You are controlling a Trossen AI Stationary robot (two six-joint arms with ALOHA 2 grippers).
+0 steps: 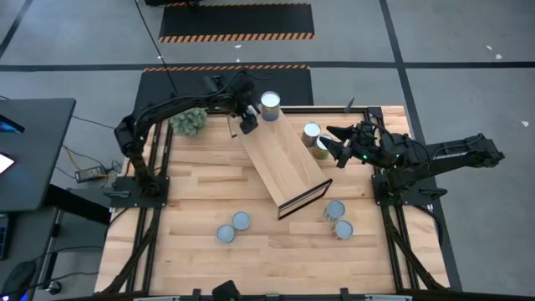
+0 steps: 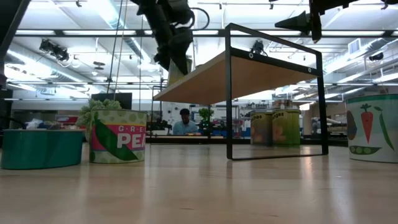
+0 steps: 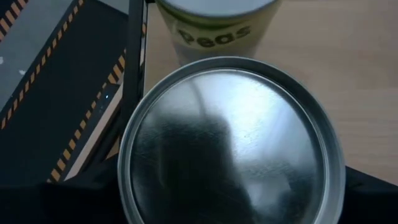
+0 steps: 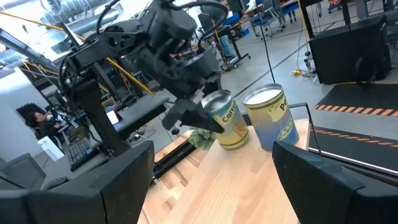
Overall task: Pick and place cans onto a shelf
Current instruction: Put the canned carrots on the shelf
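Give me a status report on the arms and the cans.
Left pincer over the light-wood shelf's far end, shut on a silver-topped metal can. A second can stands there. Right pincer open, waiting beside shelf. Nothing blocking.

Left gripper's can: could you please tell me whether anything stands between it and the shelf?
Nothing visible does. The left gripper holds the silver-topped metal can at the far end of the light-wood plank shelf. A second labelled metal can stands beside it, not beneath.
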